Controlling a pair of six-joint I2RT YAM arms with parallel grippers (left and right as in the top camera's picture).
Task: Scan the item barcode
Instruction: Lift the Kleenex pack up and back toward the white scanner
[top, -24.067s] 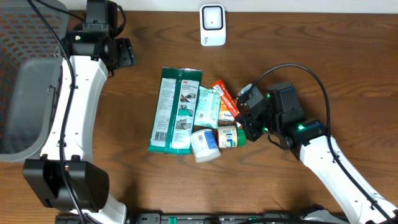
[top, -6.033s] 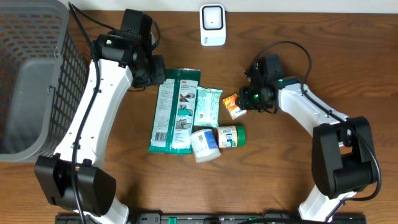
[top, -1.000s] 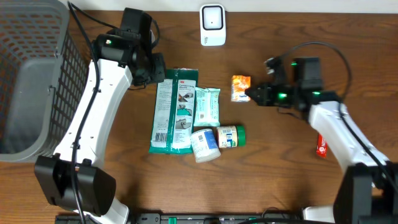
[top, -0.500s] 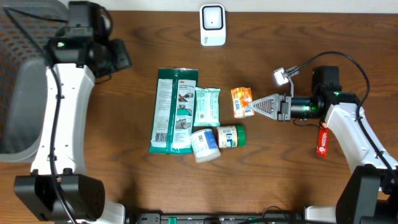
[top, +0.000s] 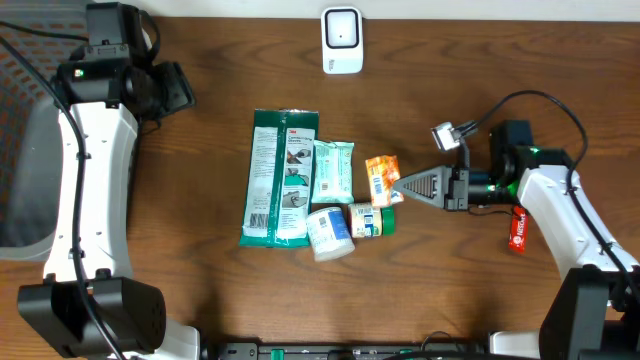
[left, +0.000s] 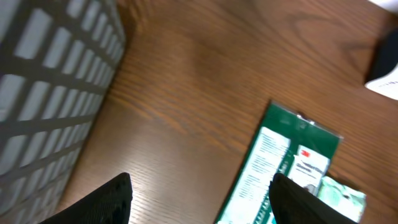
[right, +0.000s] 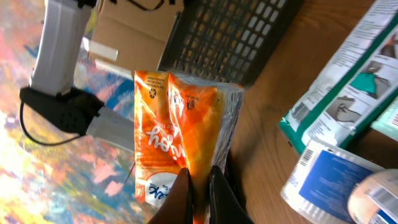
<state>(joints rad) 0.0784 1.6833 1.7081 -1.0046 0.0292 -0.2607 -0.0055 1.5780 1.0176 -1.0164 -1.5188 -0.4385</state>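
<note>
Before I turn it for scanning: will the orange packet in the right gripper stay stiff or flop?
Likely fairly limp: the orange packet is thin, creased film, pinched at one edge only by the right gripper. It looks light, since it juts out from that pinch without sagging. The glossy film may slip, so turn slowly.

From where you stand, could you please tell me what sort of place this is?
Probably a mock shop checkout set up for robot arms: a white barcode scanner, packaged goods such as the orange snack packet, and a grey mesh basket at the side.
</note>
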